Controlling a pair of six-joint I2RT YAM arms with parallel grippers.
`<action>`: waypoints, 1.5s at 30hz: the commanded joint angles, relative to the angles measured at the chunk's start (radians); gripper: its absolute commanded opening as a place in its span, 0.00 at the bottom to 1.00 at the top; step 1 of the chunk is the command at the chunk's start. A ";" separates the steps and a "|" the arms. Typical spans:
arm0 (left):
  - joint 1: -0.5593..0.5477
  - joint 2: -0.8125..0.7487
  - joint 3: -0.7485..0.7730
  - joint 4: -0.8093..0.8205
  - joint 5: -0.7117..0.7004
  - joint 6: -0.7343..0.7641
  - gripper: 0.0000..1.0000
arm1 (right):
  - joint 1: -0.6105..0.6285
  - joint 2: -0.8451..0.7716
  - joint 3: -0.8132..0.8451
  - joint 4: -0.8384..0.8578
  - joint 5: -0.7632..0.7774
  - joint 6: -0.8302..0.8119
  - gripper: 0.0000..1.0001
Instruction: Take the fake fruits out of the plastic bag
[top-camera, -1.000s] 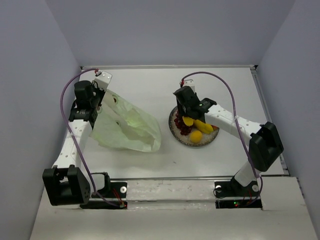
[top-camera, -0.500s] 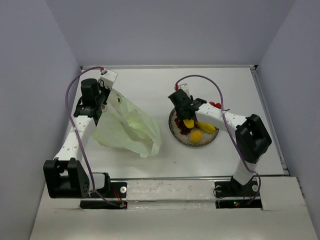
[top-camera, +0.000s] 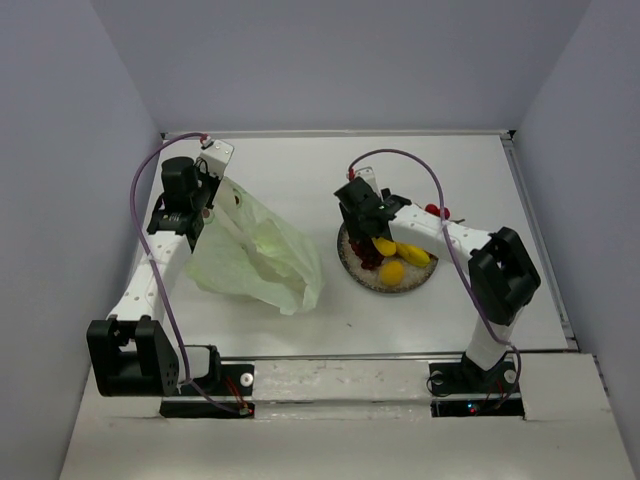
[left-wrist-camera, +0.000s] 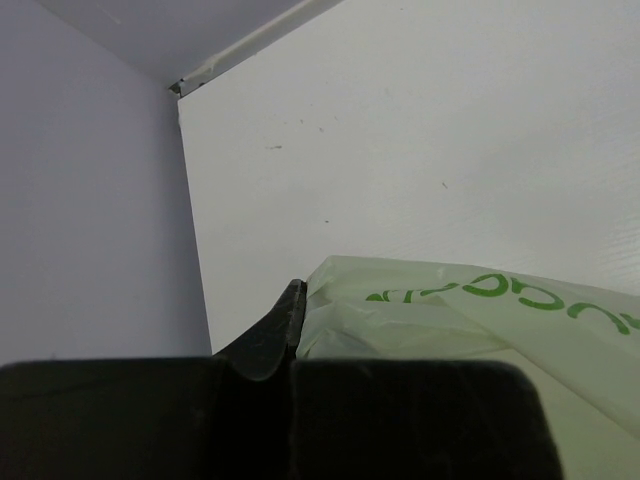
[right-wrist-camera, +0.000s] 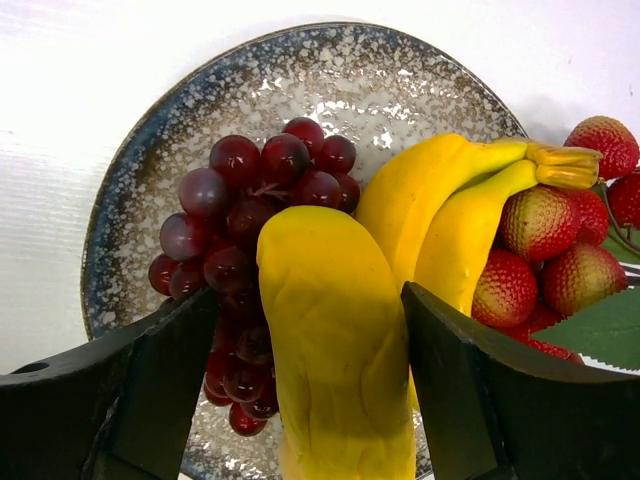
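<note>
One speckled plate (right-wrist-camera: 300, 70) at frame centre bore one grape bunch (right-wrist-camera: 240, 210), two bananas (right-wrist-camera: 430, 190) and one berry bunch (right-wrist-camera: 560, 260). The right gripper (right-wrist-camera: 308, 295) gaped astride one yellow fruit (right-wrist-camera: 330, 380), not clamping it. The left gripper (left-wrist-camera: 288, 320) pinched the single plastic bag (top-camera: 260, 255) at left.

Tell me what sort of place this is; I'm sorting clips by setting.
Likely a robot test cell: a white table boxed by bare walls, with fake fruits staged on a plate.
</note>
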 joint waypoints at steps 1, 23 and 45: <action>-0.001 -0.008 0.024 0.038 0.017 -0.016 0.00 | 0.018 -0.028 0.064 -0.010 -0.001 0.001 0.80; -0.033 0.077 0.116 0.061 -0.012 -0.071 0.00 | 0.029 -0.088 0.247 -0.084 0.064 0.018 0.95; -0.052 0.135 0.541 -0.385 0.059 -0.131 0.99 | -0.807 -0.113 0.289 -0.248 -0.326 0.236 1.00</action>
